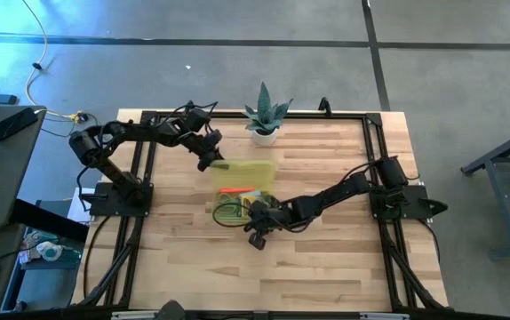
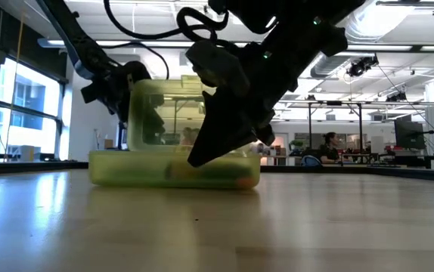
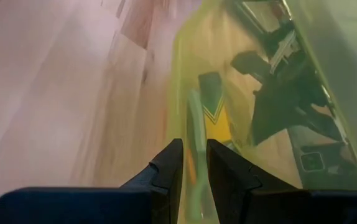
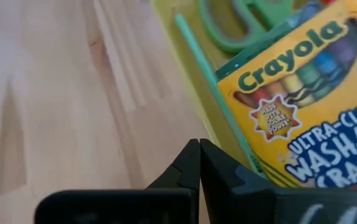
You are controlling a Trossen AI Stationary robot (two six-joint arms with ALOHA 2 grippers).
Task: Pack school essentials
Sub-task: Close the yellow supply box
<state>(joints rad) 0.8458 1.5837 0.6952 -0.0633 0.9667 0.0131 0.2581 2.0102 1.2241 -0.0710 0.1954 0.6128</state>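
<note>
A translucent yellow-green case point(image 1: 242, 182) lies open on the table, its lid point(image 2: 164, 109) standing upright. In it are a yellow-green crayon box point(image 4: 303, 106), green-handled scissors point(image 4: 247, 18) and an orange marker point(image 1: 235, 190). My left gripper point(image 3: 194, 149) is at the lid's left edge point(image 1: 212, 163), part open. My right gripper point(image 4: 199, 149) is shut and points down at the case's near rim point(image 1: 253, 212), beside the crayon box's corner. The eraser and note pad do not show. My left gripper has its two fingers behind the upright lid's thin left edge point(image 3: 194, 134), coming level from the table's left. The lid stands up from the case, whose base rests on the table. My right gripper's shut fingertips point(image 4: 188, 155) sit against the case's rim by the crayon box; whether they touch either, I cannot tell.
A spiky green plant in a white pot point(image 1: 265, 120) stands near the far edge, just behind the case. Bare wooden table point(image 1: 326, 267) lies near and to both sides. A black frame point(image 1: 375, 142) runs around the table. A person point(image 2: 329, 147) sits far off in the room.
</note>
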